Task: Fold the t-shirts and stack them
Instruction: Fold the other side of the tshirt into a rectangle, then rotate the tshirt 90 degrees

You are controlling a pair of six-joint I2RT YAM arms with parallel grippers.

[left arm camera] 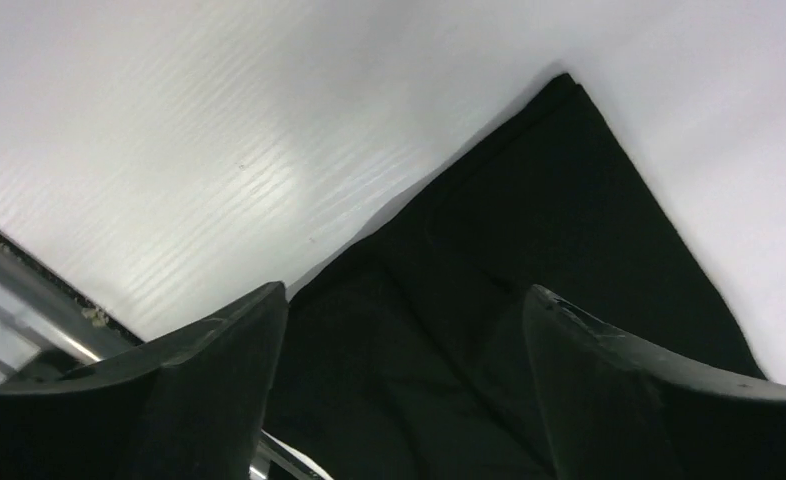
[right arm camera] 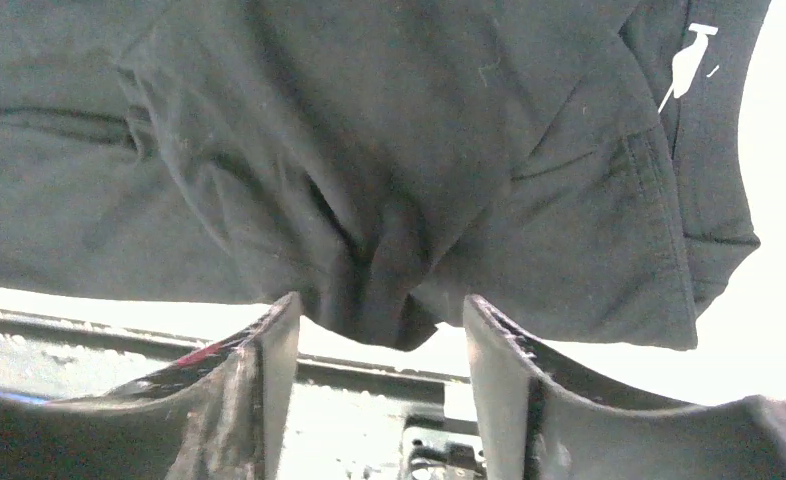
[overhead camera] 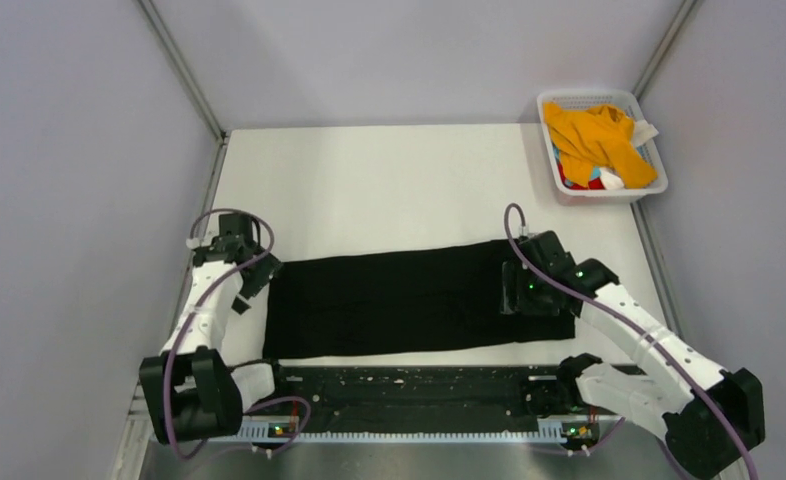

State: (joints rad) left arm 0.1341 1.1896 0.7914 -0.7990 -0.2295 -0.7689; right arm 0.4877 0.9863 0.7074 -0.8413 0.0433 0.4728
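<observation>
Black t-shirt (overhead camera: 409,300) lies as a folded band along the near edge, left gripper (overhead camera: 256,277) and right gripper (overhead camera: 525,294) at its ends, both parted and holding nothing, likely set to pinch the next fold, while orange-yellow t-shirt (overhead camera: 594,135) waits in the far-right-corner basket (overhead camera: 552,104).

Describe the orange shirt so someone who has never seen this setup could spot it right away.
On the white table, look to the far right corner, where a white mesh basket stands. The orange-yellow t-shirt lies crumpled on top of the pile in it. Nothing else there is orange; the black t-shirt lies spread flat toward the near edge.
</observation>
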